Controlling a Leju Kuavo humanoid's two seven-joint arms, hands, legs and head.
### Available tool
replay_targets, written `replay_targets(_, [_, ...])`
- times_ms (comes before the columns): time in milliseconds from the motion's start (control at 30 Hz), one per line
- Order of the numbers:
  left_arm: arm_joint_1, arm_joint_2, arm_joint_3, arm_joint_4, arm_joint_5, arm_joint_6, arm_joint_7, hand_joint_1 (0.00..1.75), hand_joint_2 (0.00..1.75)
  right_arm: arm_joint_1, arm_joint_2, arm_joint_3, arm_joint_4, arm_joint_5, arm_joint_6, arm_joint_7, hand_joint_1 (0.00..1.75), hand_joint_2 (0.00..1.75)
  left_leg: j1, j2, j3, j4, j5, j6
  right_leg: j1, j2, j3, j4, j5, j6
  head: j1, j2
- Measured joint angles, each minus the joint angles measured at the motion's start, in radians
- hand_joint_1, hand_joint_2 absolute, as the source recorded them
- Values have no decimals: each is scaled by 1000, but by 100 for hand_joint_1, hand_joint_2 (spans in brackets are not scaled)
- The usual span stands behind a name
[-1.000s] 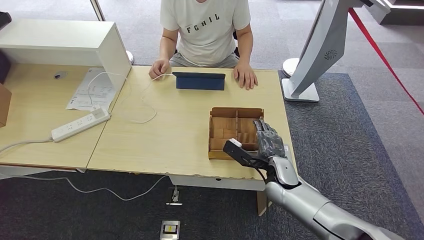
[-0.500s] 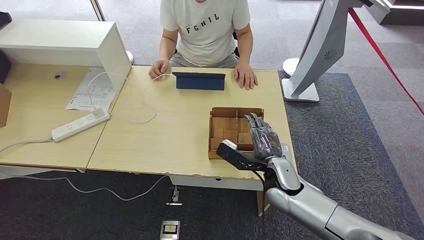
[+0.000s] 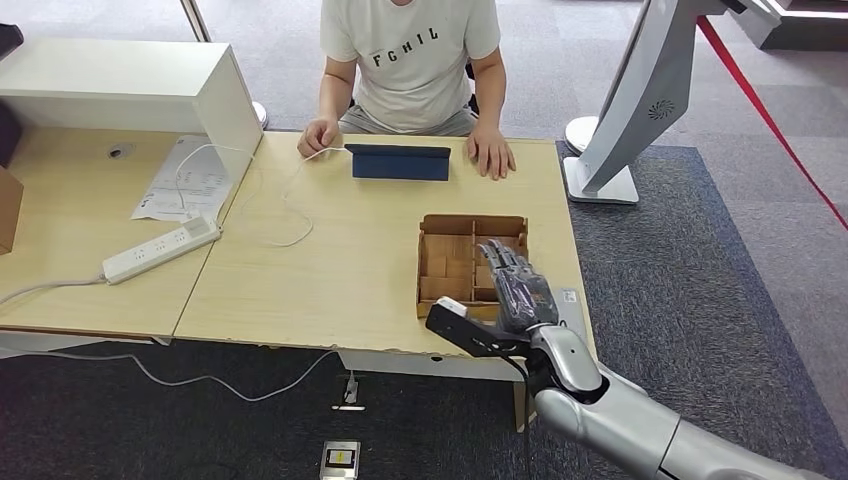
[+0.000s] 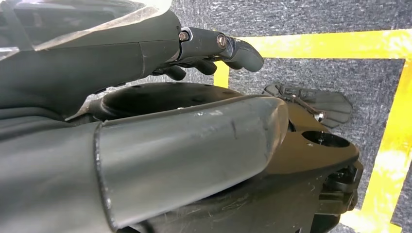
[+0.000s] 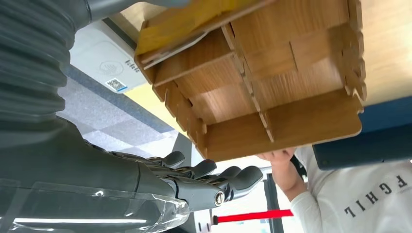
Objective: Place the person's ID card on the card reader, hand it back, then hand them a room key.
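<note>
My right hand (image 3: 510, 290) hovers over the near right part of the compartmented wooden box (image 3: 462, 250), fingers straight, thumb stretched out to the left, nothing in it. The right wrist view shows its fingers (image 5: 204, 177) beside the box (image 5: 272, 73) and the white card reader (image 5: 104, 60). A strip of that reader (image 3: 570, 300) shows on the table just right of the hand. The person (image 3: 410, 60) sits at the far side with both hands on the table, either side of a dark blue folder (image 3: 398, 161). My left hand (image 4: 214, 46) hangs over the floor, holding nothing.
A white power strip (image 3: 160, 249) with its cable, a sheet of paper (image 3: 190, 180) and a white cabinet (image 3: 130, 85) sit on the left. A white stand (image 3: 630, 110) and red rope (image 3: 770, 120) are beyond the table's right edge (image 3: 578, 260).
My right hand has drifted left and a little nearer the table's front edge, over the box. The person and the things on the table have stayed put.
</note>
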Motion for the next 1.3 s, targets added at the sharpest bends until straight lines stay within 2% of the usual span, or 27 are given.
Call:
replay_targets(533, [0,0,1,0,0,14,-12,0,0,13,18,38,49,44,-10,-17,0,175,0,0,0,0,0,0,0,0,0,0,0,0,0,0])
replay_targets(867, [1,0,5,0,0,17,-18,0,0,11,20,37,91,153,28,63,0,175,0,0,0,0,0,0,0,0,0,0,0,0,0,0])
replay_targets(1300, [3,-1,22,0,0,28,-4,0,0,15,15,27,97,155,53,83,0,175,0,0,0,0,0,0,0,0,0,0,0,0,0,0])
